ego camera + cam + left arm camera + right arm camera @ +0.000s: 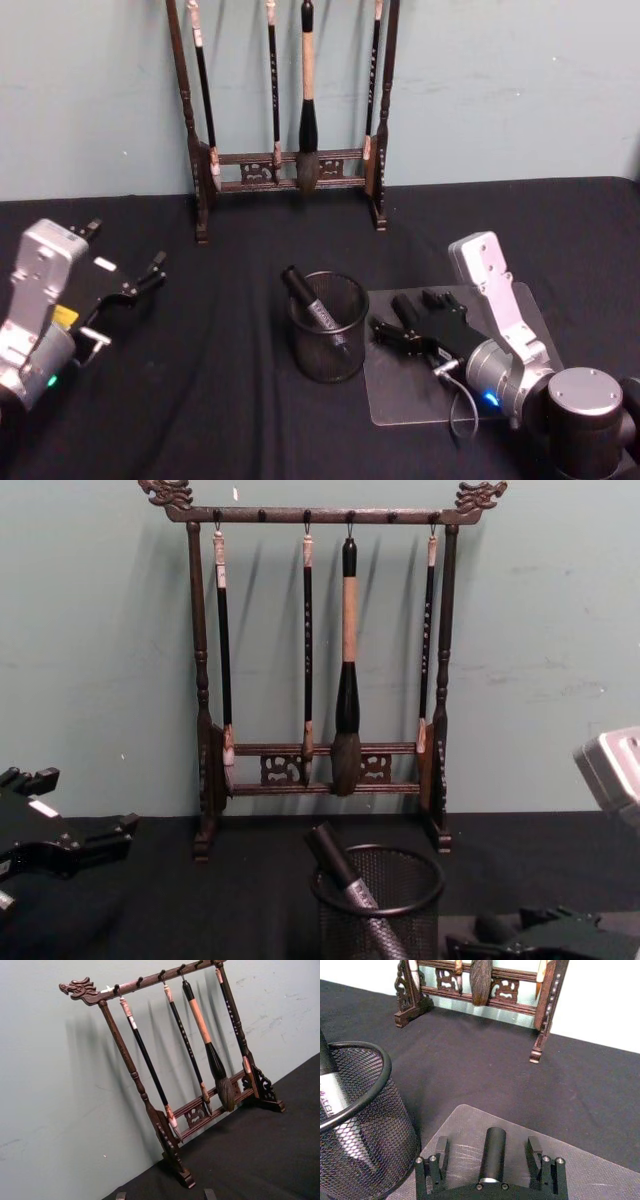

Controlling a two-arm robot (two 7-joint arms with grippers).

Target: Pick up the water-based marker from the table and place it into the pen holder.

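The water-based marker (309,297) lies on the clear sheet between my right gripper's open fingers; another marker, dark with a grey label, stands tilted inside the pen holder (326,356), its cap leaning over the rim toward the left. The chest view shows the other marker (343,873) poking out of the black mesh holder (392,922). My right gripper (396,316) is open and empty just right of the holder, low over a clear sheet. From the right wrist, the gripper (487,1148) has its fingers (440,1149) wide apart, with the holder (375,1145) and the other marker (330,1096) beside it. My left gripper (141,284) is open at the far left, off the table.
A tall dark wooden brush rack (290,165) with several hanging brushes stands at the back against the wall, also seen from the left wrist as the rack (200,1110). A clear plastic sheet (420,392) lies on the black cloth right of the holder.
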